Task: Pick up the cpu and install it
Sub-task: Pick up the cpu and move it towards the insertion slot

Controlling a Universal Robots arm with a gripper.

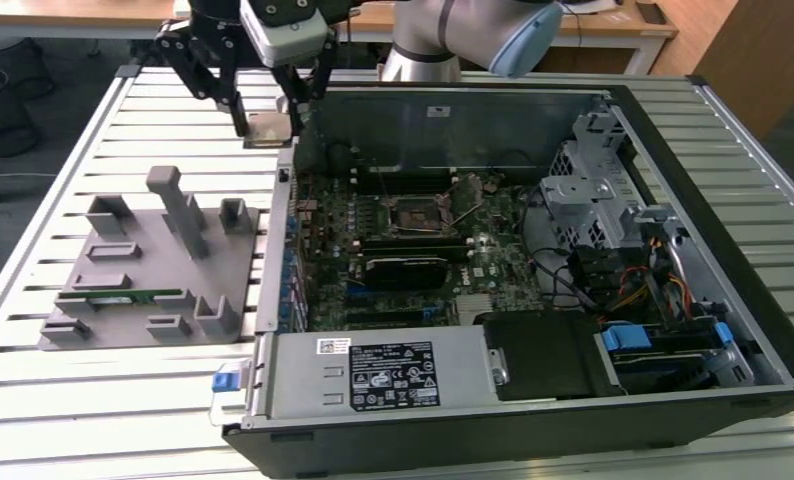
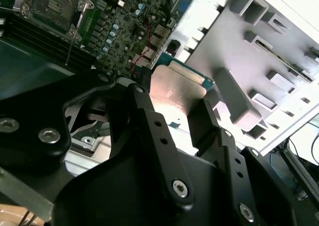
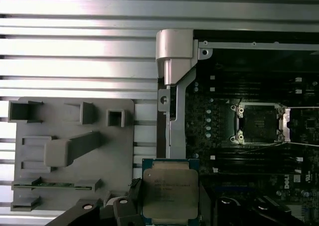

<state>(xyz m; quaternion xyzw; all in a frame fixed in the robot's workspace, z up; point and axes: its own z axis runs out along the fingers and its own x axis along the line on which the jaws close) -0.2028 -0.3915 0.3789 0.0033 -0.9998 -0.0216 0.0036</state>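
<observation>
Silvery cpu [image 3: 170, 193] hangs clamped level by its edges in the gripper [image 1: 266, 125], seemingly ready for the open socket [image 3: 260, 122].

The cpu [image 1: 266, 129] is a flat square chip with its silvery metal lid uppermost. In the first wrist view the cpu [image 3: 170, 190] shows a thin green border. It is held level and aloft, clamped between the fingers of the gripper [image 1: 269, 120]. It sits far in the scene, toward the exterior view's left, just outside the computer case [image 1: 504, 115].

Robotics lab — slatted metal bench [image 1: 64, 400], opened computer case [image 1: 531, 437].
</observation>
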